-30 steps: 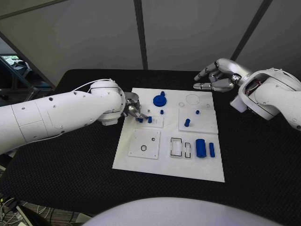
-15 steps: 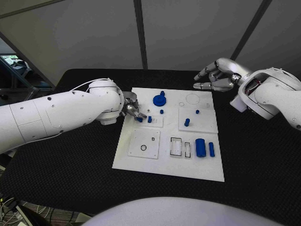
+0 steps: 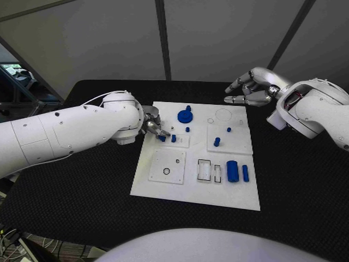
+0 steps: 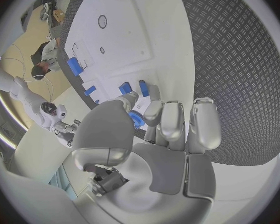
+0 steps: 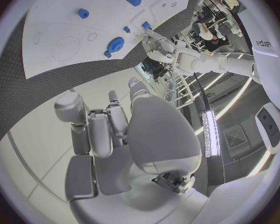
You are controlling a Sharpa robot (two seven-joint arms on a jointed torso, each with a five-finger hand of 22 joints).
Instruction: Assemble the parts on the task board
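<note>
Your left silver hand sits at the left edge of the white rectangular task board, fingers lowered onto the small raised square plate where two short blue pegs stand. In the left wrist view the fingertips reach down right beside those pegs, and the round blue geared knob shows lying on the board beyond the thumb.

The likely failure here is a sideways nudge: with the fingers so close to the pegs, any lateral drift could tip or knock one out of its seat, or cock a part as it is pressed down.

Both pegs stand upright, long axis vertical to the board. Farther across the board from the left hand, the round blue geared knob lies flat, its stub pointing up. Two blue cylinders lie on their sides near the board's near right corner, long axes running along the board's length, parallel to each other.

Your right silver hand hovers beyond the board's far right corner, fingers curled in with nothing in them, well apart from every part.
</note>
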